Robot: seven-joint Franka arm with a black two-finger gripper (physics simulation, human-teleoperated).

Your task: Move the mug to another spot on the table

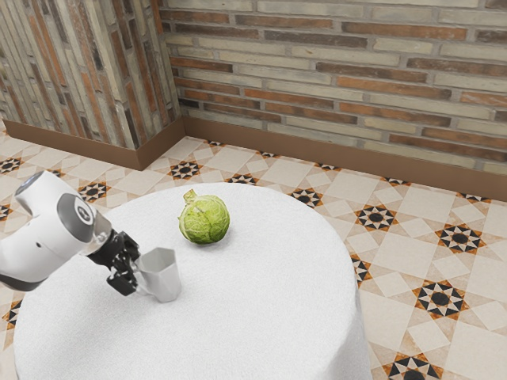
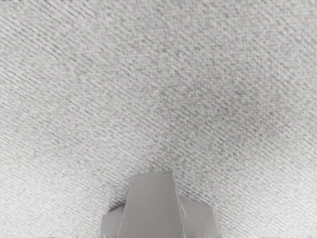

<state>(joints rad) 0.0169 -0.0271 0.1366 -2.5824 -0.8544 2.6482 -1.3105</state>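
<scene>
The black 2-finger pincer (image 1: 135, 274) of a Franka arm (image 1: 49, 231) is beside a gray mug (image 1: 161, 275) at the exterior view's left. The mug is upright, its open mouth up, low over the round table (image 1: 277, 309) a little left of the table's middle in that view (whether its base touches the white cloth cannot be told). In the wrist view, the mug (image 2: 157, 208) sits directly under the hand, with the woven cloth (image 2: 158, 89) spreading beyond it. 1 green cabbage (image 1: 204, 219) rests on the table, apart from the mug and farther toward the brick wall (image 1: 333, 71). Patterned floor tiles (image 1: 428, 261) surround the table, and a dark baseboard (image 1: 348, 157) runs along the wall's foot.
</scene>
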